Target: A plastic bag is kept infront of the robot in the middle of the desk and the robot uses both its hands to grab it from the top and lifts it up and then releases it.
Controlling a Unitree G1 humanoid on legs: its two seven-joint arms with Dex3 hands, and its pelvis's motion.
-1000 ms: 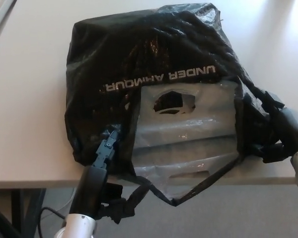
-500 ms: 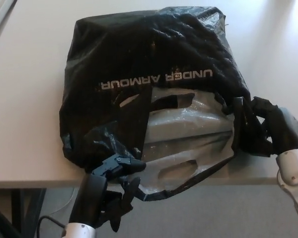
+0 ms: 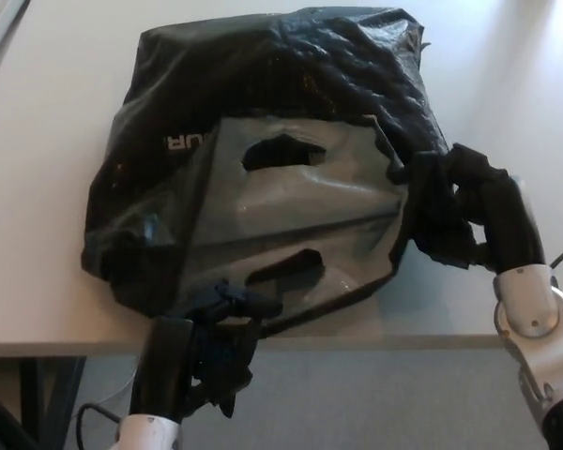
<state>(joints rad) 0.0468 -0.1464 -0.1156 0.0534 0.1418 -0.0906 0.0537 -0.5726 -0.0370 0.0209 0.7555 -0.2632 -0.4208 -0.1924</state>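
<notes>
Head view. A black plastic bag (image 3: 272, 159) lies slumped on the pale worktop (image 3: 47, 187), near its front edge, with a grey inner panel and two handle cut-outs turned upward and part of a white printed word visible at the bag's left. The left robot hand (image 3: 220, 314) sits at the bag's lower front edge, its fingers curled against the plastic; whether they pinch the film cannot be told. The right robot hand (image 3: 464, 211) is closed on a bunched fold at the bag's right side and holds it. Judged step: the bag appears down on the worktop, so this is either the grasp before lifting or the release after it. The next move calls for both hands acting together, so the thin film neither tears nor slips.
</notes>
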